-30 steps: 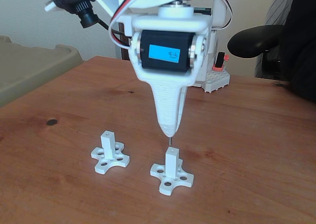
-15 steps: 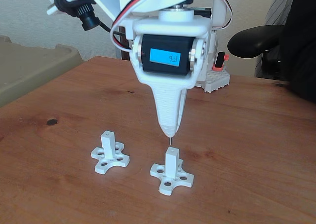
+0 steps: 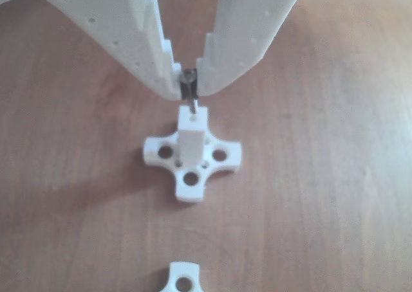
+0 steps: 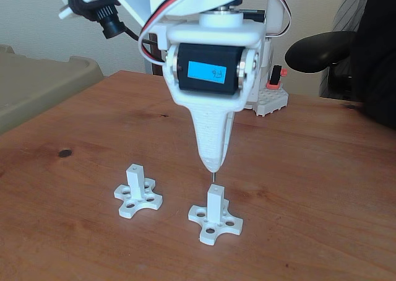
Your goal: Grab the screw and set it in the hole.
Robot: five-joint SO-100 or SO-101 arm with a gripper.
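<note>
Soft daylight, slightly blurry close-up

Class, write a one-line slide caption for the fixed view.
Claw holds a screw upright just above the nearer white post; a second post stands left.

The gripper (image 4: 213,167) pointed straight down, pinching the screw (image 4: 213,177) upright at its tips. The screw's lower end stood over the nearer white post (image 4: 215,204). A second post (image 4: 135,180) stood left on the wooden surface (image 4: 309,169).
</note>
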